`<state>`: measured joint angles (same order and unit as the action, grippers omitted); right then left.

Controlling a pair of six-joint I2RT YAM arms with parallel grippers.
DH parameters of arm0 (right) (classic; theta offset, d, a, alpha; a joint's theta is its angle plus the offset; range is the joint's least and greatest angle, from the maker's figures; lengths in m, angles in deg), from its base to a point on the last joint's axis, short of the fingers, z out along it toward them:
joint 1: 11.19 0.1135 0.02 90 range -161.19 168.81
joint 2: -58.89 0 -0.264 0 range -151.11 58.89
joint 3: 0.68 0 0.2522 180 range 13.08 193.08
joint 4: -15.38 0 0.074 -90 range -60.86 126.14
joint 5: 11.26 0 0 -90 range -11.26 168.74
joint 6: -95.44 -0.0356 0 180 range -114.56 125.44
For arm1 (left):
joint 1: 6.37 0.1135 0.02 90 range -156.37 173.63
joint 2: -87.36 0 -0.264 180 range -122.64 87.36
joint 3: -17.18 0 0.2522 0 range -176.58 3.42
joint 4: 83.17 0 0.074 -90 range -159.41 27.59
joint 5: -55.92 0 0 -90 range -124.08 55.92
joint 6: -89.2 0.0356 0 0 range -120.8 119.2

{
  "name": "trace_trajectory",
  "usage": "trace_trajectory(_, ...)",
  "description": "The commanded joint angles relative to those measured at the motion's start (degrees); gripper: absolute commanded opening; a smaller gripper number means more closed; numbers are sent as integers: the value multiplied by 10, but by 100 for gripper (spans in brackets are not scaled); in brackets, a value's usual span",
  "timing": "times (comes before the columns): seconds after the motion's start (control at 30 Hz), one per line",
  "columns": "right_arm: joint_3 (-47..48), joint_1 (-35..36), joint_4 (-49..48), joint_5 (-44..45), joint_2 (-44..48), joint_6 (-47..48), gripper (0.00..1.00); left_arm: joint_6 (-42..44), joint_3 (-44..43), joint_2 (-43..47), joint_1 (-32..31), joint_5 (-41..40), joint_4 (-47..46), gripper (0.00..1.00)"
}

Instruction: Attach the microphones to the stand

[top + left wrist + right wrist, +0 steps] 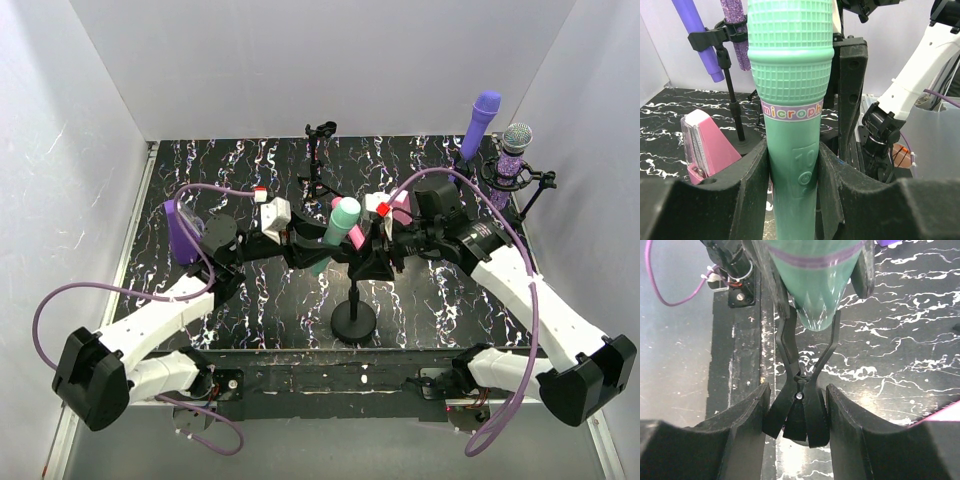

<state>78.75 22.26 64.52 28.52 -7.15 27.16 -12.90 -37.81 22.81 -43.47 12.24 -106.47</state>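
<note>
My left gripper (318, 250) (792, 167) is shut on the mint green microphone (341, 222) (790, 75) and holds it upright, head up, over the middle stand (354, 320). My right gripper (374, 250) (797, 400) is shut on the handles of that stand's black clip (802, 390). The clip's jaws stand spread around the microphone's lower end (816, 295). The plain purple microphone (481, 122) (696, 40) and the glittery purple one (515, 150) (736, 35) sit in stands at the back right. I can pick out the pink microphone just behind the mint green one.
An empty stand (319, 150) is at the back centre. A purple wedge block (181, 230) lies at the left by my left arm. A pink wedge block (707, 145) (400, 212) lies near the grippers. White walls close in the table.
</note>
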Motion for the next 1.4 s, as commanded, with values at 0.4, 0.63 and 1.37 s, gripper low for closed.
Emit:
trace_trajectory(0.4, 16, -7, -25, 26, -2, 187, 14, 114, -22, 131, -4, -129, 142, 0)
trace_trajectory(0.63, 11, -23, -14, -6, 18, 156, 76, 117, -16, 173, -4, -102, 208, 0)
trace_trajectory(1.37, 256, -23, -102, -147, -39, -210, 97, 16, -104, 131, -6, -44, 226, 0)
